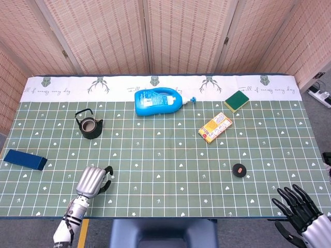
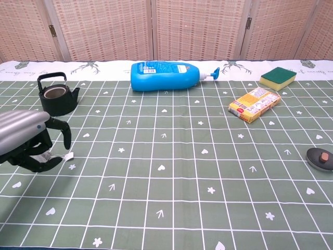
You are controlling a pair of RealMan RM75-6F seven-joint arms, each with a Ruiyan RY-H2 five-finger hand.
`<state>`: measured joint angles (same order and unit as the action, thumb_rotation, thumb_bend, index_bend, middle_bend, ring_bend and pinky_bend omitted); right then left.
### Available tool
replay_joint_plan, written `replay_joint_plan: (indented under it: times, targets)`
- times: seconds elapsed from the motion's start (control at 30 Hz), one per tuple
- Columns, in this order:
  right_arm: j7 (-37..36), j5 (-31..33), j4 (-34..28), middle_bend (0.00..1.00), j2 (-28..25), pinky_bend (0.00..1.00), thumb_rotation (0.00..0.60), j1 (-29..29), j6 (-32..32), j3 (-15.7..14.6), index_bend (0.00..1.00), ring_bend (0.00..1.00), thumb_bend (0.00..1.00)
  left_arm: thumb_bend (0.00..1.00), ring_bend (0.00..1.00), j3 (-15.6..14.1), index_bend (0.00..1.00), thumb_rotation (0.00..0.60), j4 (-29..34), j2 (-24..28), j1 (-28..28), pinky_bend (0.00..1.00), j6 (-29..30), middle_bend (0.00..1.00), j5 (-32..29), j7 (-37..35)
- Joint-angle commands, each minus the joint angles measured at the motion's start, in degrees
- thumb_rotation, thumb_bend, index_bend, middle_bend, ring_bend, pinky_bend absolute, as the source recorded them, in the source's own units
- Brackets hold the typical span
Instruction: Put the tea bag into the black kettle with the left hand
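The black kettle (image 1: 90,125) (image 2: 57,96) stands lidless at the table's left. Nearer the front edge, my left hand (image 1: 93,181) (image 2: 28,140) hovers over the tea bag, its fingers (image 2: 63,130) arched over the bag and the thumb below it. The bag's body is almost hidden behind the hand in both views. Its white tag (image 2: 69,154) still lies flat on the cloth. I see no closed grip on the bag. My right hand (image 1: 300,217) hangs off the table's front right corner, its fingers spread and empty.
A blue bottle (image 1: 158,101) lies on its side at the back centre. A green sponge (image 1: 236,101) and a yellow packet (image 1: 215,127) sit at the right. A round black lid (image 1: 238,170) lies front right. A dark blue box (image 1: 25,159) sits at the left edge.
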<state>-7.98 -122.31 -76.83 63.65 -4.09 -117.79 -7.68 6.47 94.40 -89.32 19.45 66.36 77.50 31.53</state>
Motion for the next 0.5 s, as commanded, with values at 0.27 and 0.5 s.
replay_joint_plan:
  times: [0.27,0.5]
  targets:
    - [0.40,-2.23,3.10,0.00,1.56,0.00,0.600,-1.24,-3.19,-0.23,0.00,0.00,0.42,0.43,1.00,0.95,0.48,0.600,-6.64,-4.04,3.58,1.00,-2.97,1.00,-4.32,-1.26]
    - [0.13,-2.96,3.77,0.00,1.48,0.00,0.600,-1.26,-3.54,-0.58,0.00,0.00,0.42,0.43,1.00,0.88,0.48,0.600,-9.26,-5.16,4.72,1.00,-2.65,1.00,-5.64,0.19]
